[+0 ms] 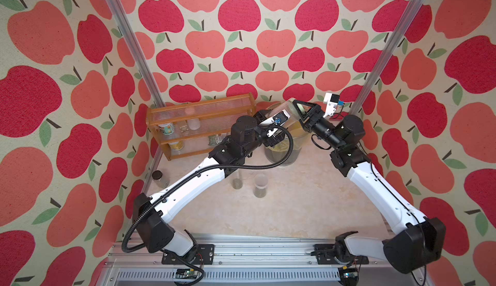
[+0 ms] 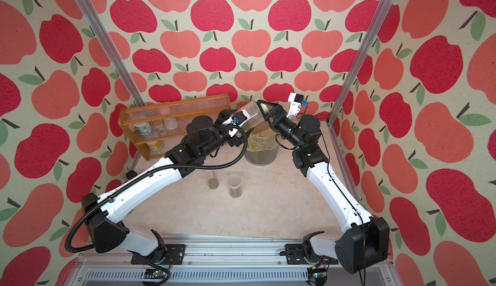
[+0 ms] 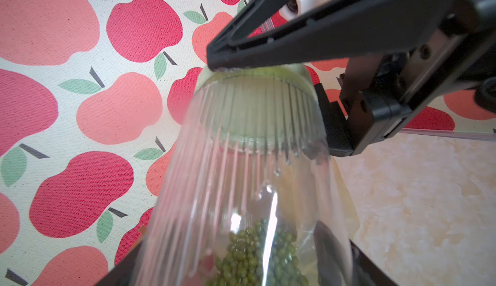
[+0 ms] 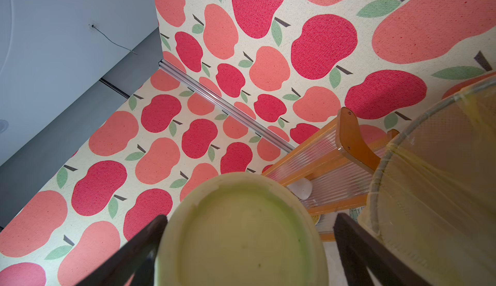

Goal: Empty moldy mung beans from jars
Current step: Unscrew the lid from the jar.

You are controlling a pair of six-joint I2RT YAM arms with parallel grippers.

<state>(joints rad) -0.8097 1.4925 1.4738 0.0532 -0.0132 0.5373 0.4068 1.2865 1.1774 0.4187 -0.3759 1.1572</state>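
My left gripper (image 3: 241, 267) is shut on the wide clear jar (image 1: 285, 110), holding it tilted over the bin with its pale green lid (image 4: 241, 231) uppermost. Mung beans (image 3: 257, 257) lie heaped in the jar's low end. My right gripper (image 1: 298, 111) is open with its jaws on either side of the lid: one finger touches the rim and the other stands a small gap off. On the table nearer the front stand a tall narrow jar (image 1: 236, 181) and a shorter jar with a frosted lid (image 1: 261, 185), both with dark beans at the bottom.
A clear bin (image 1: 294, 161) lined with a yellowish bag stands under the tilted jar. A wooden rack (image 1: 201, 105) holding cans and bottles leans against the back left wall. A small dark-lidded jar (image 1: 158, 177) sits by the left wall. Metal posts mark the corners.
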